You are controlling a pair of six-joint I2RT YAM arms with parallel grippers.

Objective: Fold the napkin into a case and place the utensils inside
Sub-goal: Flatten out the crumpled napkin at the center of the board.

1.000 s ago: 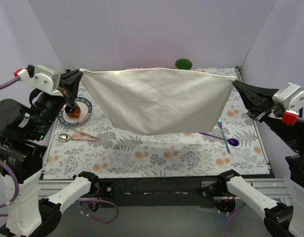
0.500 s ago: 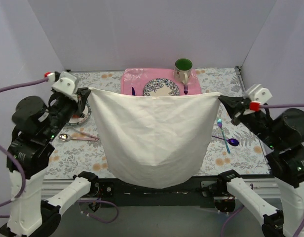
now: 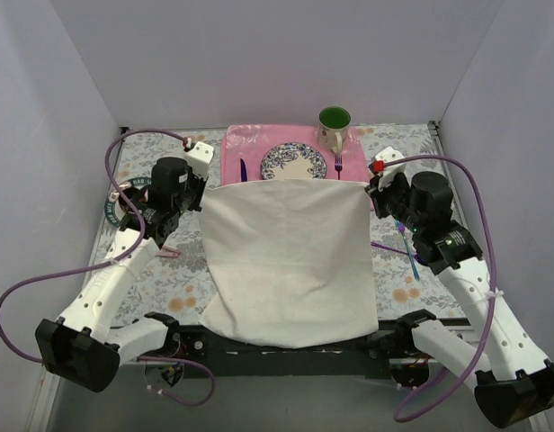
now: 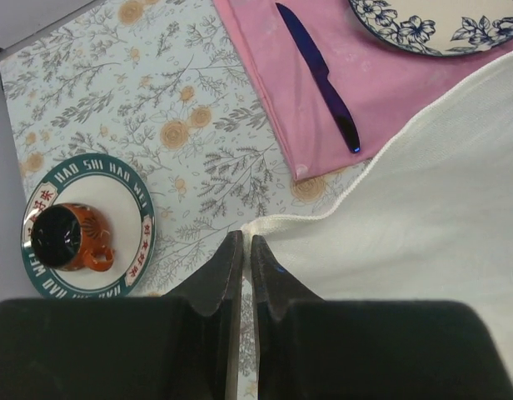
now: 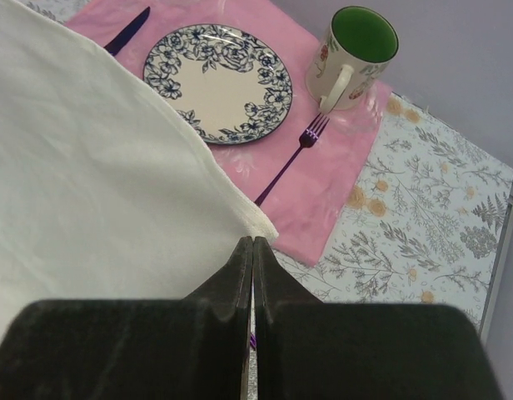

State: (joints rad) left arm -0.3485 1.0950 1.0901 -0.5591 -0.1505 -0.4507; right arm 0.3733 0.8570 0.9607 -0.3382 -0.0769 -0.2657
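The cream-white napkin (image 3: 290,261) is held spread above the flowered table. Its far edge overlaps the pink placemat's near edge, and its near edge droops over the table's front. My left gripper (image 3: 203,185) is shut on the far left corner, seen pinched at the fingertips in the left wrist view (image 4: 244,238). My right gripper (image 3: 370,187) is shut on the far right corner, also shown in the right wrist view (image 5: 253,240). Thin purple and teal handles of the utensils (image 3: 388,245) show right of the napkin, partly under my right arm. No folded case shows.
The pink placemat (image 3: 250,148) at the back holds a blue-flowered plate (image 3: 293,162), a dark knife (image 4: 319,79), a dark fork (image 5: 290,162) and a green-lined mug (image 3: 334,124). A saucer (image 4: 115,179) with an orange cup (image 4: 69,237) sits at the left.
Both arms have brought the napkin lower in the air. It now is spread above the table, and the grippers hold it up by its far corners.
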